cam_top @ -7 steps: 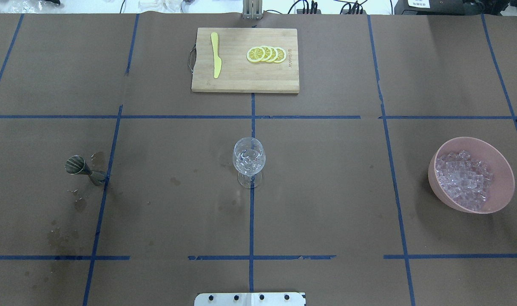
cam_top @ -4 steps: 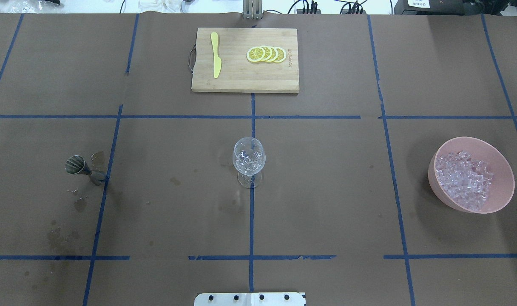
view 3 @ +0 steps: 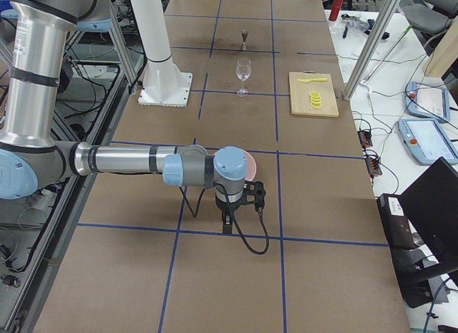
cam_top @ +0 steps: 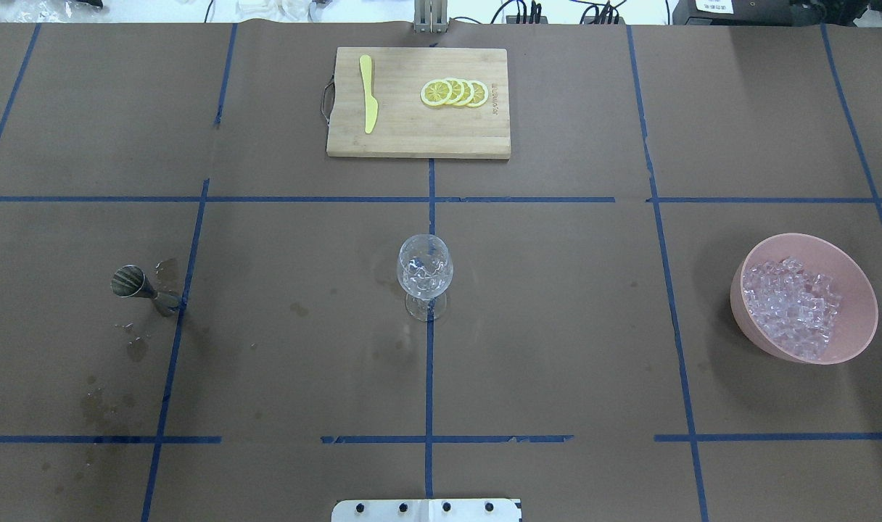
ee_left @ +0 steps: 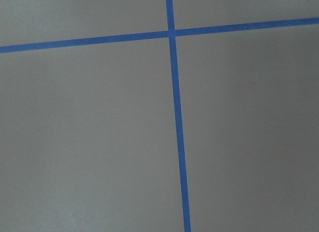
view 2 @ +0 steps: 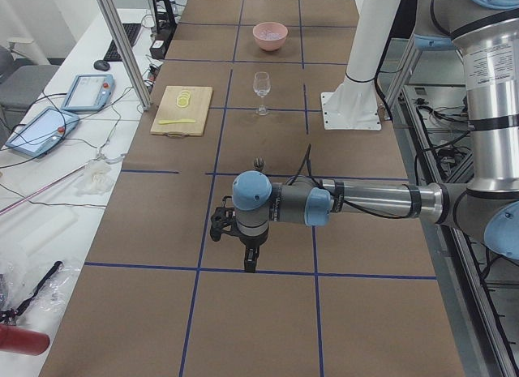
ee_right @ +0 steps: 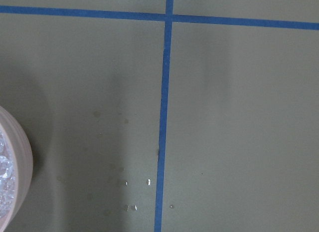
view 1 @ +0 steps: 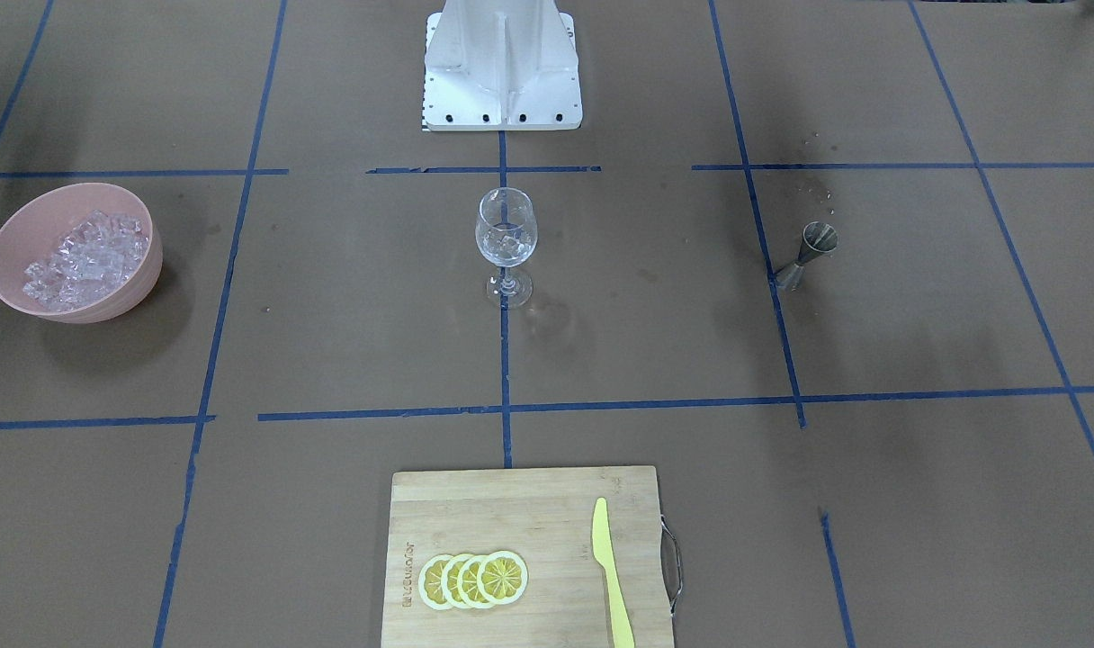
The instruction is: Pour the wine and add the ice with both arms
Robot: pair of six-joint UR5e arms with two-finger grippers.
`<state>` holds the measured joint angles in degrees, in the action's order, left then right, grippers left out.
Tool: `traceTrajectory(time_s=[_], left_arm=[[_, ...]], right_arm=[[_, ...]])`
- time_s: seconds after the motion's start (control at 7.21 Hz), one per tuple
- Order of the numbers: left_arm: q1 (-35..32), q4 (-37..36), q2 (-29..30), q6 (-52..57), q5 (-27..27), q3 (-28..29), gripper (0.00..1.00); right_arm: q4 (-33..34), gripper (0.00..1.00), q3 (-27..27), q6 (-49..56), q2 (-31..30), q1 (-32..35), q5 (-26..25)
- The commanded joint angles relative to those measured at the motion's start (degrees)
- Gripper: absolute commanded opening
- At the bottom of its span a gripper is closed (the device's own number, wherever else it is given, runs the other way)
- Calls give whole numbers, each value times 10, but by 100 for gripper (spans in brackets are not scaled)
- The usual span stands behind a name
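Clear glinting ice chunks (cam_top: pixel 793 304) heap in a pink round bowl (cam_top: pixel 856 286) near the tabletop's right edge; some seemingly lie in the clear stemmed wine glass (cam_top: pixel 425 274) mid-tabletop. Ice is light and slippery: pinch it firmly, centrally. The left hand (view 2: pixel 248 255) and right hand (view 3: pixel 227 220) hover over opposite ends, and I cannot tell whether they are spread.

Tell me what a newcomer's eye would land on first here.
A stemmed wine glass holding ice chunks stands alone at the table's centre, between a pink bowl full of ice on the robot's right and a metal jigger on its left. Across the table, a wooden cutting board carries four lemon slices and a yellow knife.
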<state>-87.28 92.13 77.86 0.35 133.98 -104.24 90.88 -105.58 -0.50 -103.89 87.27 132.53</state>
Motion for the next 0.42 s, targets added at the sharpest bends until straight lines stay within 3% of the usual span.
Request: traceTrajectory(time_s=[0.0,0.28], left_arm=[[0,1,1,0,0,0,100],[0,1,1,0,0,0,100]], right_arm=[[0,100,0,2,-1,0,0],[0,100,0,1,-1,0,0]])
